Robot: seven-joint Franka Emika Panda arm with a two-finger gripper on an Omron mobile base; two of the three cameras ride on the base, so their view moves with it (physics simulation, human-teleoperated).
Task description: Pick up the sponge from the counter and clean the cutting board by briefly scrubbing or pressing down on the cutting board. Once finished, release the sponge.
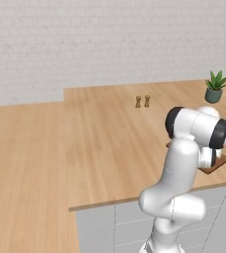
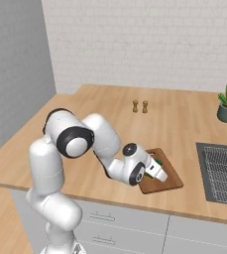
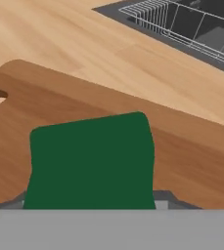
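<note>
Sponge (image 3: 90, 161) sits clamped in my jaws, low over the cutting board (image 3: 191, 161) near the bench (image 2: 110, 124) front edge. I worry that pressing at this tilt could skid the board toward the sink (image 2: 221, 171), or squeeze the sponge loose.

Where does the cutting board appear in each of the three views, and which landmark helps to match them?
Left base view: the cutting board shows as a corner at the right edge, behind the arm.
Right base view: it lies right of centre near the counter's front edge, under the gripper.
Hand view: it spans the middle, beneath the sponge.
Shared landmark: the sink, at the right in the base views, top right in the hand view.
</note>
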